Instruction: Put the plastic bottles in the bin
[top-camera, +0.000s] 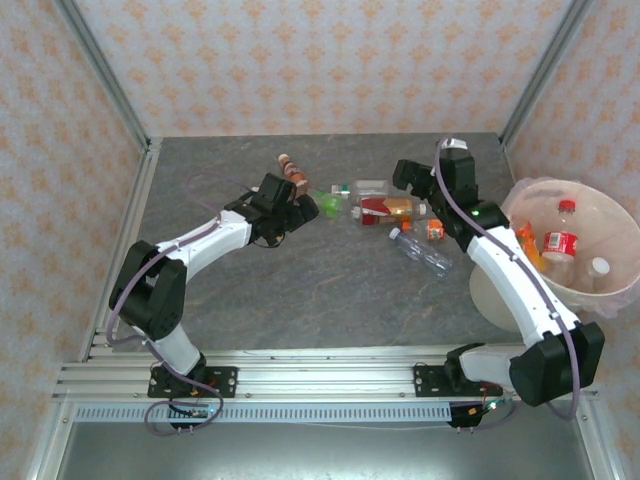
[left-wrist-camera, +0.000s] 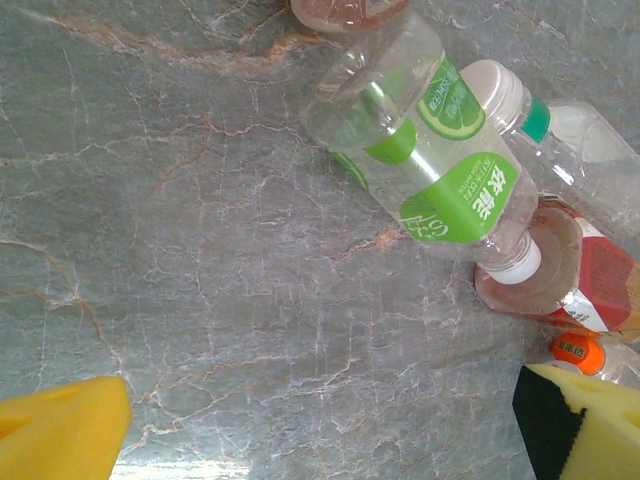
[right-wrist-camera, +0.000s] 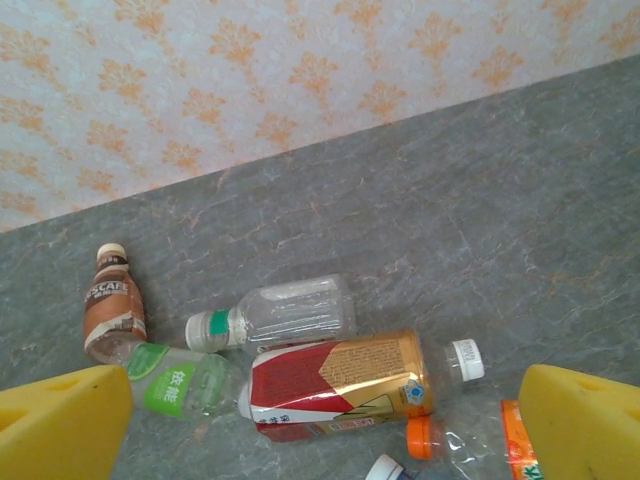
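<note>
you have a grey marbled tabletop (top-camera: 250, 290) in front of you, boxed in by pale walls with an orange floral print (top-camera: 300, 60) and by aluminium corner posts. the large round pale beige bin (top-camera: 492, 295), lined with a pinkish bag, stands at the table's right edge, close against the right arm. a few bottles lie inside it, one a red-labelled bottle (top-camera: 560, 243).

the other plastic bottles lie in a loose cluster at mid-table, between your two tools. the left gripper (top-camera: 303, 212) is spread wide and empty, just beside the clear green-labelled bottle (left-wrist-camera: 430, 150). the right gripper (top-camera: 408, 176) is equally wide and empty, at the cluster's far right end.

the left wrist camera gives you that green-labelled bottle close up, its white cap against a reddish bottle. the right wrist camera gives you the brown-labelled bottle (right-wrist-camera: 112, 305) at the far left, a clear green-ringed, white-capped bottle (right-wrist-camera: 275, 312) and the red-and-gold bottle (right-wrist-camera: 340, 385) touching side by side. from above you also see a clear white-capped bottle (top-camera: 422, 252) lying near the right arm.
</note>
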